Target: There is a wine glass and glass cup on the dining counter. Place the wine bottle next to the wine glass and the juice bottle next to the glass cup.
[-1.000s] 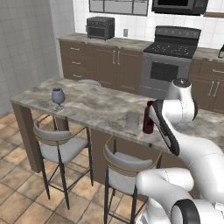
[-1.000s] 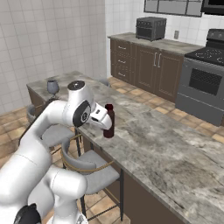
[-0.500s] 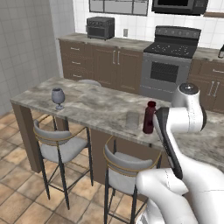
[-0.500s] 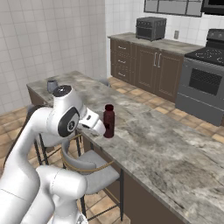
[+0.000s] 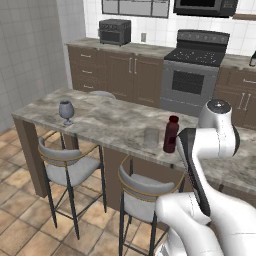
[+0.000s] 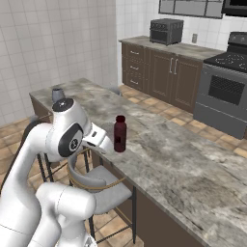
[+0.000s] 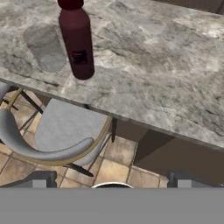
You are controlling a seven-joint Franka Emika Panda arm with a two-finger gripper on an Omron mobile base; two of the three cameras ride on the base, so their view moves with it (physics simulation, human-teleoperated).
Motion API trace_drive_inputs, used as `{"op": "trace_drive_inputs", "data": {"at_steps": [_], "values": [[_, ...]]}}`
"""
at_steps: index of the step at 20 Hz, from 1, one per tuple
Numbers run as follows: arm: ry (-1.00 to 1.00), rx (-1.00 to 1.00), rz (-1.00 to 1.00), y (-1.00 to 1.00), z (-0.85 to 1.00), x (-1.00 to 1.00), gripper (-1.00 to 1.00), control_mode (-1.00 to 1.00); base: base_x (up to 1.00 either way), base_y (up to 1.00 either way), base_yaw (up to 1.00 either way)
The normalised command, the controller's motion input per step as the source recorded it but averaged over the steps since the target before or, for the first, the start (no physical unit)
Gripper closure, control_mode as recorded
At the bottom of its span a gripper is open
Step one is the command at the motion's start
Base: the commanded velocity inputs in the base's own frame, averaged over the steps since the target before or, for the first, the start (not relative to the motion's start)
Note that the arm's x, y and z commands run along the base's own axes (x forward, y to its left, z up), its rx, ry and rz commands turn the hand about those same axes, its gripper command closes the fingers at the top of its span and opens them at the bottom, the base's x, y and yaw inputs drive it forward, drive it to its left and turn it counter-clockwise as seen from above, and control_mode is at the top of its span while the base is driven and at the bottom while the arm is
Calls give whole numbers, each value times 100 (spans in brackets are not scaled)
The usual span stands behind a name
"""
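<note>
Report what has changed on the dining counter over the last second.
The arm has drawn back from the dark red juice bottle, leaving it standing free beside the short grey glass cup; the open gripper now sits off the marbled dining counter's edge, above a stool. Bottle, cup and stemmed wine glass stayed put.

Two stools (image 5: pixel 65 162) (image 5: pixel 145 192) under counter; stove (image 5: pixel 195 75), toaster oven (image 5: pixel 115 31) behind.

White tiled walls, terracotta floor tiles (image 5: pixel 20 225), dark cabinets (image 5: pixel 122 75), a steel range (image 5: pixel 192 82), two stools (image 5: pixel 62 165).
</note>
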Motion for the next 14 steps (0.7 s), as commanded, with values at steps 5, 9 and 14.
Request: {"op": "trace_drive_inputs", "data": {"at_steps": [5, 9, 14], "values": [[0, 0, 0, 0, 0, 0, -100, -100, 0, 0, 0], [0, 0, 0, 0, 0, 0, -100, -100, 0, 0, 0], [0, 0, 0, 0, 0, 0, -100, 100, -23, 0, 0]]}}
